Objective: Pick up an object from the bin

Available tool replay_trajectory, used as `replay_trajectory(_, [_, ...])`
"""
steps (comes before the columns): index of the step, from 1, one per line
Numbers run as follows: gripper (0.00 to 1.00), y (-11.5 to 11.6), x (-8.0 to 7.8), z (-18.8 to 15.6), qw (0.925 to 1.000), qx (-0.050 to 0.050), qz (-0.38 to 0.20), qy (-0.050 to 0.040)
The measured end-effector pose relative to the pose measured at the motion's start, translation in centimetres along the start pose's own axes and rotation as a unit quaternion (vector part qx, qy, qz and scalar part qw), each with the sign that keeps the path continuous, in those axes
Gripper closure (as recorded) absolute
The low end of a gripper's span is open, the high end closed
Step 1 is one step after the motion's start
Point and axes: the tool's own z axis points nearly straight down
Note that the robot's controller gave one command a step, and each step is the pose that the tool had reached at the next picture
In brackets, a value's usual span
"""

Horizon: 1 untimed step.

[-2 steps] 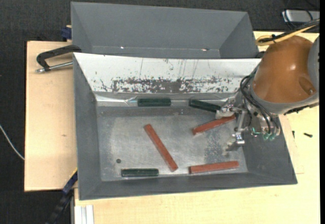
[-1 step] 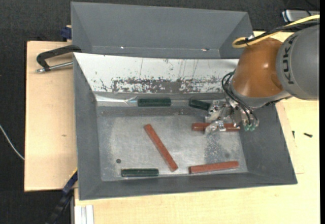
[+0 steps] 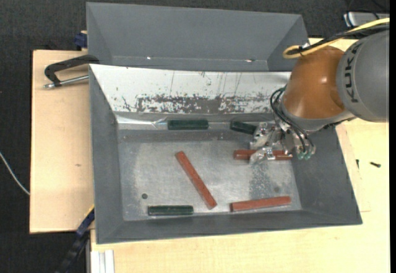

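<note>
My gripper (image 3: 265,148) is low in the back right part of the bin. A short red-brown stick (image 3: 242,155) lies crosswise between its fingers, with one end showing on the left and the other on the right. The gripper is shut on this stick. A dark green stick (image 3: 243,125) lies just behind and to the left of the gripper, against the back wall. A longer red-brown stick (image 3: 260,204) lies in front of the gripper near the bin's front wall.
Another red-brown stick (image 3: 195,179) lies slanted in the middle of the floor. One dark green stick (image 3: 188,124) rests at the back wall, and a second dark green stick (image 3: 170,210) lies at the front left. The arm's orange cover hangs over the right wall.
</note>
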Motion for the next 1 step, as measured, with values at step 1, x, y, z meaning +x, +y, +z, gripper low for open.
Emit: replay_trajectory(1, [1.0, 2.35, -0.08, -13.61, 0.9991, 0.0, -0.042, -0.0011])
